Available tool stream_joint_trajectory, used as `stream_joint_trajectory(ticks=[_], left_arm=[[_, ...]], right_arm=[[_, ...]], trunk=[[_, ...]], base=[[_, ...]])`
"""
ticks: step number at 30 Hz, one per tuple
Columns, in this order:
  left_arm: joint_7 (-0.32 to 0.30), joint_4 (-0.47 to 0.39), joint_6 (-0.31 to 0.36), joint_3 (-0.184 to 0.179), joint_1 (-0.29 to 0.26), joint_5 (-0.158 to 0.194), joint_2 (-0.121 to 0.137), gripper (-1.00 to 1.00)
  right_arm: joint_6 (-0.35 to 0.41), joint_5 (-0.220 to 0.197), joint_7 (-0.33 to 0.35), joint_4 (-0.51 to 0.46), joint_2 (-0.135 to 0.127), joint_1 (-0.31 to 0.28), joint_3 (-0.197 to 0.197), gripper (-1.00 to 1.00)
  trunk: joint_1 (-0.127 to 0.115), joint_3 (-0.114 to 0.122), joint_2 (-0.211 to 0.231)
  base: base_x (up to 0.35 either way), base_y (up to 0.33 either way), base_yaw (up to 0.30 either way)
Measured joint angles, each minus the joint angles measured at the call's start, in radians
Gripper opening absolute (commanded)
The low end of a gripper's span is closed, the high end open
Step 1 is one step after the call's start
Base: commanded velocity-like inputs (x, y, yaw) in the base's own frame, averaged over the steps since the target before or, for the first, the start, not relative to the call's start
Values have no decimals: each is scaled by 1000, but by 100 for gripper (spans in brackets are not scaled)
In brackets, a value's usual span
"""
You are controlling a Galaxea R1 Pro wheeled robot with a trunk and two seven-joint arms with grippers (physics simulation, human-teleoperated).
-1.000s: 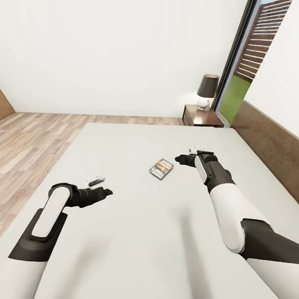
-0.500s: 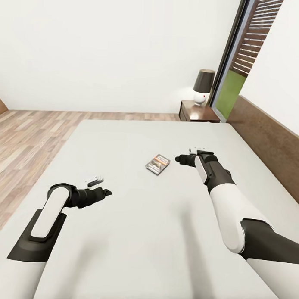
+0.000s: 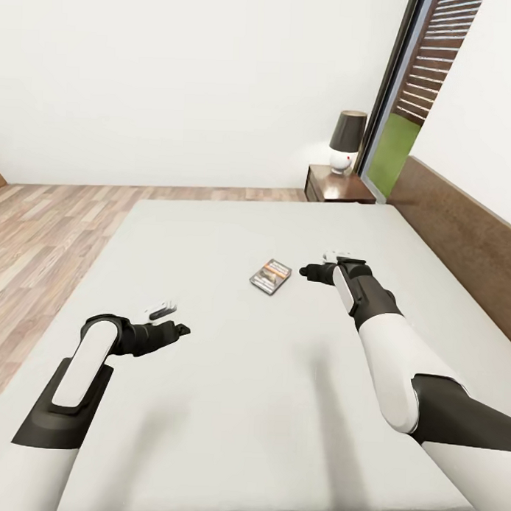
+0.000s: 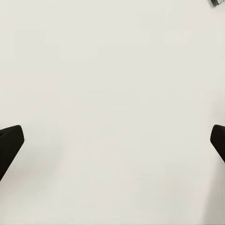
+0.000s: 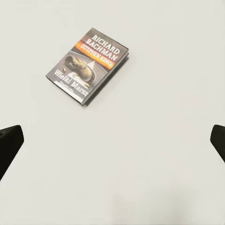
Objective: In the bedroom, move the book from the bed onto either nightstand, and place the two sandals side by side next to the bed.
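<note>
- On the bed [image 3: 228,402], mid-mattress, the book [image 3: 270,274] lies flat, untouched.
- Right claw [image 3: 308,271] hangs just beside it, fingers apart, empty; left claw [image 3: 181,329] likewise apart, empty.
- Step: book pickup. Next: lower right claw over book, pinch an edge, then carry to nightstand [image 3: 339,188].

The bed [image 3: 228,402] wears a smooth, matt pale cloth over a dark wood headboard [image 3: 462,233]. The book [image 3: 270,274] looks like paper with a slightly glossy printed cover. The floor [image 3: 42,233] is light wood planks; the nightstand [image 3: 339,188] is dark polished wood. The fingers [image 5: 9,145] are matt black.
</note>
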Motion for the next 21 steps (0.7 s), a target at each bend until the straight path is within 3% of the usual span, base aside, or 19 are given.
stream_joint_trajectory(ticks=[8,15,21], left_arm=[[0,0,0,1,0,1,0,100],[1,-1,0,-4,-1,3,-1,100],[4,-1,0,-5,-1,3,0,100]], right_arm=[[0,0,1,-2,0,1,0,100],[1,1,1,-2,0,2,0,100],[1,0,1,-2,0,2,0,100]], trunk=[[0,-1,0],[0,-1,0],[-23,17,42]], base=[[0,1,179],[0,0,50],[0,0,5]])
